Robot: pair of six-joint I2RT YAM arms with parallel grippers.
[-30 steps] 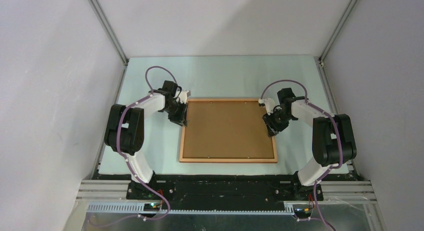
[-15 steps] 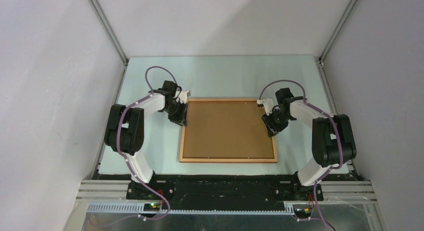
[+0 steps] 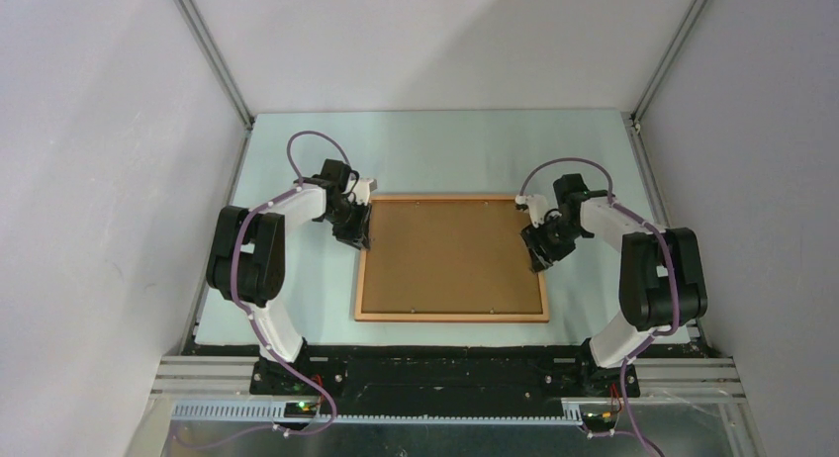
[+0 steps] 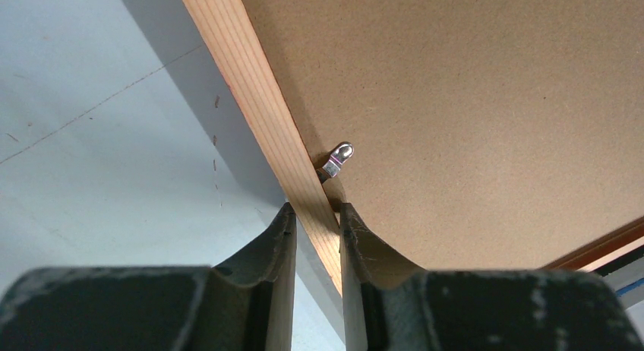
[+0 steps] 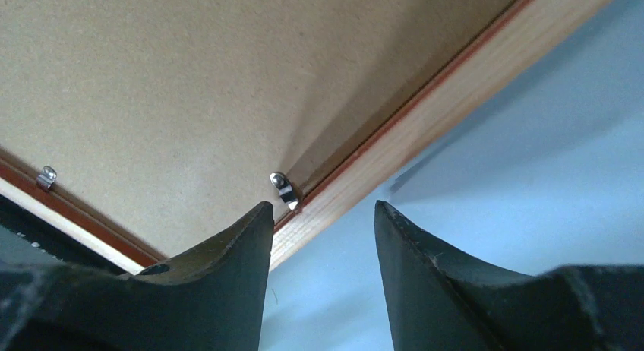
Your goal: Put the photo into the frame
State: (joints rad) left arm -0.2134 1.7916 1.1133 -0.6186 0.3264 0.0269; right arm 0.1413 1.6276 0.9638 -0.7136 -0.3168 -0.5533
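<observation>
Thin orange-brown wooden frame lies back-up, picture centre, on pale table, brown backing board inside. Left gripper clamps its left rail — right gripper gapes at right rail.

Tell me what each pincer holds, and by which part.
The left pincer clamps the frame by its left side rail, next to a small metal tab. The right pincer stands open at the right rail, holding nothing.

Left pincer points down, pinched tight; right pincer points down too, fingers standing apart.
</observation>
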